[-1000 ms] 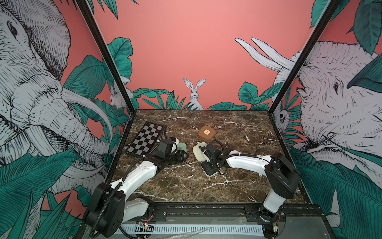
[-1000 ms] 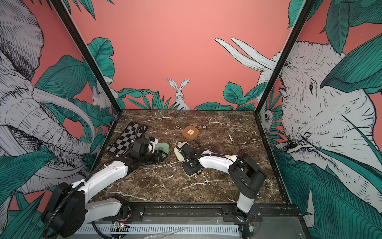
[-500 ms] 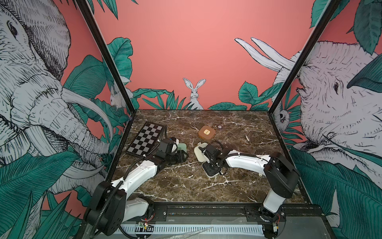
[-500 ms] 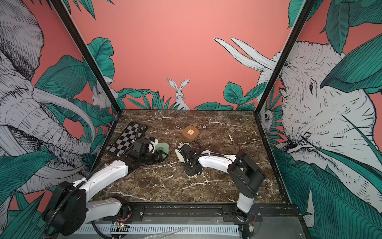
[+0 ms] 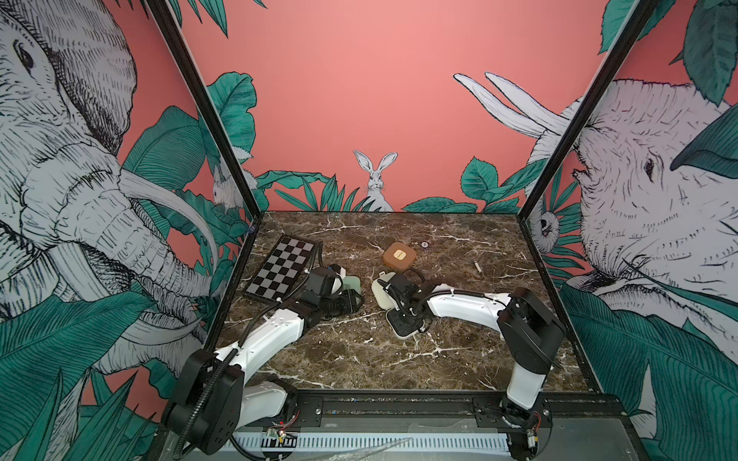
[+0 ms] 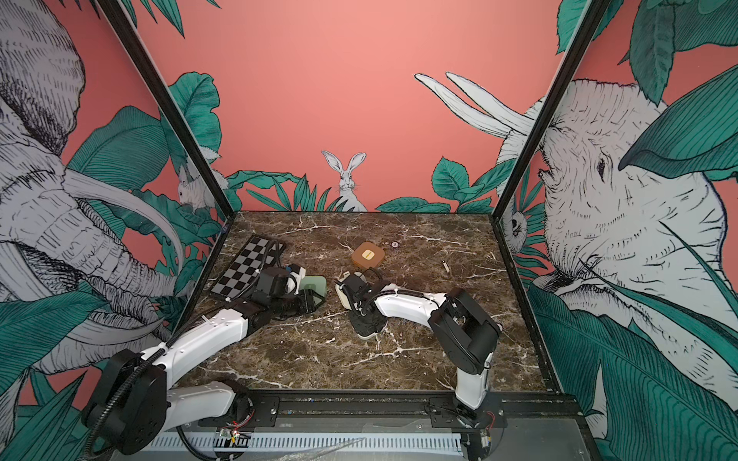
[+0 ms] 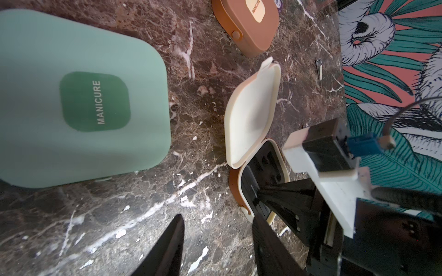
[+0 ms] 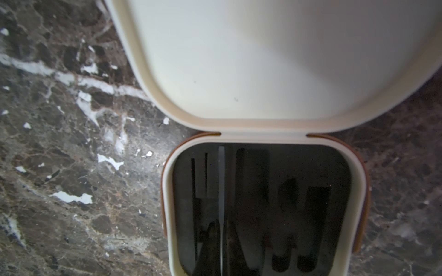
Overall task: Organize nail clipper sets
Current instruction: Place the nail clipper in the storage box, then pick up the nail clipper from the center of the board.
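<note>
Right arm [image 5: 471, 307] elbow has slid a bit toward 9 o'clock since a second ago. Cream case has shifted slightly toward 9 too; other cases, checkerboard and left arm [image 5: 275, 331] haven't budged. Clock: 12 = back wall, 6 = robot bases.

Checkerboard [image 5: 285, 269] lies flat at 10 o'clock on the worktop [image 5: 359, 359], long axis ~1–7. Left claw [image 7: 217, 229] is off the board's 4 o'clock corner, low over bare marble, jaws apart with nothing between them. Mint green case [image 5: 353, 282] is closed, label up, just past that claw at 12–1, partly hidden by the wrist in both top views.

Cream case [image 7: 251, 114] sits mid-worktop, open. Lid [image 5: 380, 293] is swung back toward 11 and base [image 5: 404, 334] is toward 5, so the opened case runs 11–5. Right claw [image 8: 221, 248] is down over the black insert [image 8: 263, 179]. Its tips sit either side of a slim pale tool [image 8: 221, 181] lying in a slot, long axis square to the hinge. Tips are blurred, so can't tell if it's pinching or clear.

Brown case [image 5: 399, 254] is closed, label up, near the lid at 1 o'clock, not touching. Loose slim tool [image 5: 477, 267] lies well apart toward 3, axis ~11–5.
</note>
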Robot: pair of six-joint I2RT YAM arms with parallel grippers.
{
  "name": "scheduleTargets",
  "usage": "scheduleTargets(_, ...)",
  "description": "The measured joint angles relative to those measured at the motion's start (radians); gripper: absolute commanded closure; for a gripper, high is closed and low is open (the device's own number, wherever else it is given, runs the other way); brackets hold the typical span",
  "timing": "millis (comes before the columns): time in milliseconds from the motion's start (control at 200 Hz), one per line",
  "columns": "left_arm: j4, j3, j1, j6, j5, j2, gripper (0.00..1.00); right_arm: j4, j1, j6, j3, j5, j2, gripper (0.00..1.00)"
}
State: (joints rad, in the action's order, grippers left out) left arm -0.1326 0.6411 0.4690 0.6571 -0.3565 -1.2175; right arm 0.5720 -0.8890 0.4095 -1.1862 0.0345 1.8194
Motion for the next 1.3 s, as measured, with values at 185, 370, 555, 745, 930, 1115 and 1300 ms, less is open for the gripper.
scheduleTargets(185, -0.015, 0.045, 0.000, -0.008, 0.001, -0.016, 0.51, 0.098, 0.021, -0.013, -0.120, -0.021, -0.017, 0.56)
scheduleTargets(370, -0.023, 0.079, 0.000, -0.022, 0.002, -0.035, 0.51, 0.122, 0.125, -0.018, -0.159, -0.058, -0.174, 0.45)
scheduleTargets(555, -0.013, 0.090, 0.000, -0.031, -0.004, -0.042, 0.51, 0.151, 0.417, 0.045, 0.027, -0.125, -0.432, 0.37)
scheduleTargets(745, 0.048, 0.090, 0.000, -0.025, -0.038, -0.092, 0.52, 0.237, 0.725, 0.124, 0.279, -0.134, -0.627, 0.35)
scheduleTargets(930, 0.101, 0.093, 0.000, -0.021, -0.086, -0.146, 0.52, 0.274, 0.919, 0.172, 0.450, -0.122, -0.748, 0.29)
scheduleTargets(1115, 0.136, 0.109, 0.000, -0.017, -0.126, -0.156, 0.52, 0.201, 1.009, 0.185, 0.505, -0.061, -0.624, 0.42)
scheduleTargets(1300, 0.167, 0.114, 0.000, -0.002, -0.145, -0.157, 0.52, 0.119, 1.016, 0.170, 0.499, -0.020, -0.454, 0.45)
